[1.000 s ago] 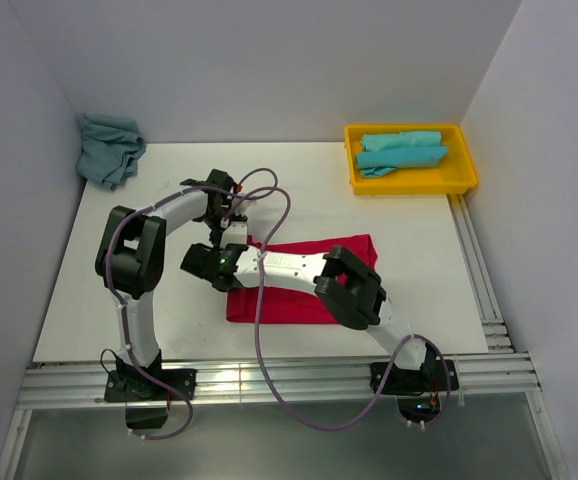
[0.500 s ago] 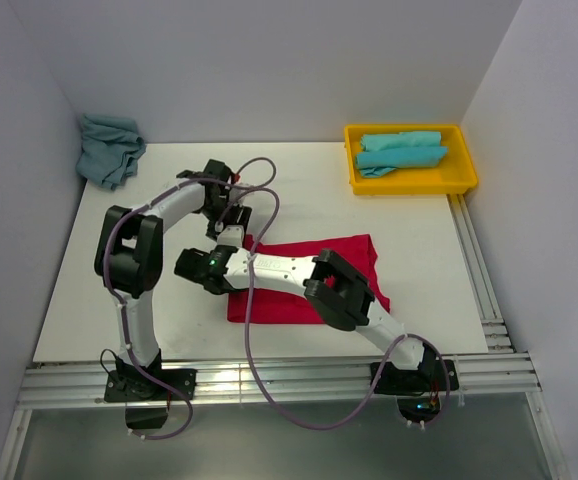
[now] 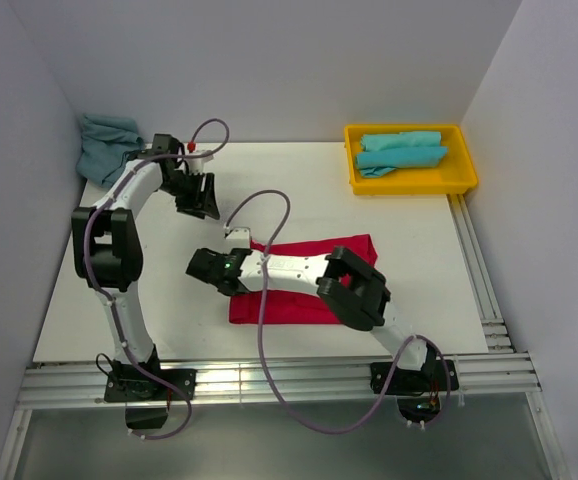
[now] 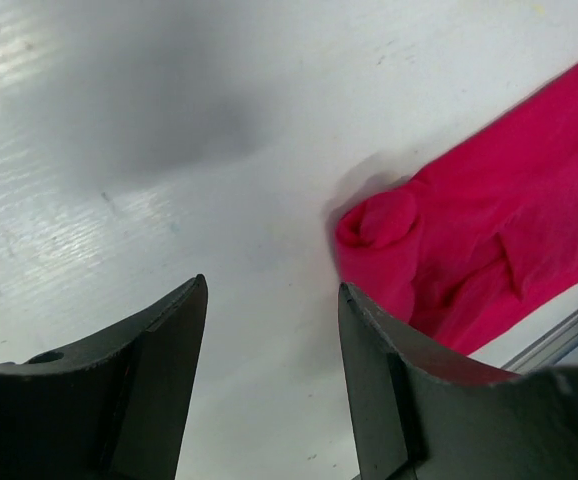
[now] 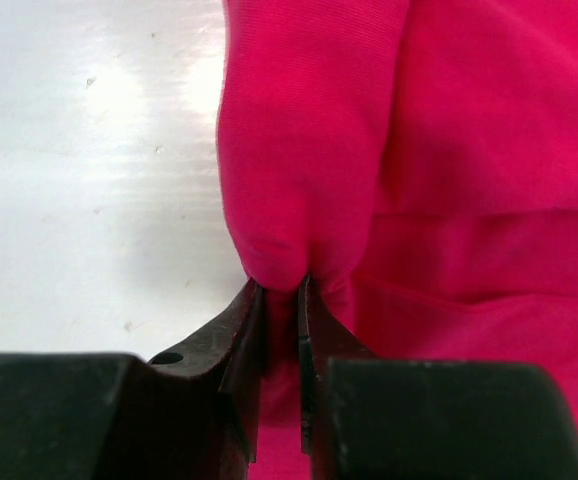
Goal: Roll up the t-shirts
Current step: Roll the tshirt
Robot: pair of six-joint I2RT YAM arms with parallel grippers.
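The red t-shirt (image 3: 309,285) is lying folded in a band across the near middle of the tabletop (image 3: 139,300); the right gripper (image 5: 281,285), open a moment ago, is now pinching tight on a bunched fold at its left end; the left gripper (image 3: 201,200) has let go, jaws apart and empty, and is pulling back far-left, well clear of the cloth; rolling is probably starting from this end, single-handed.
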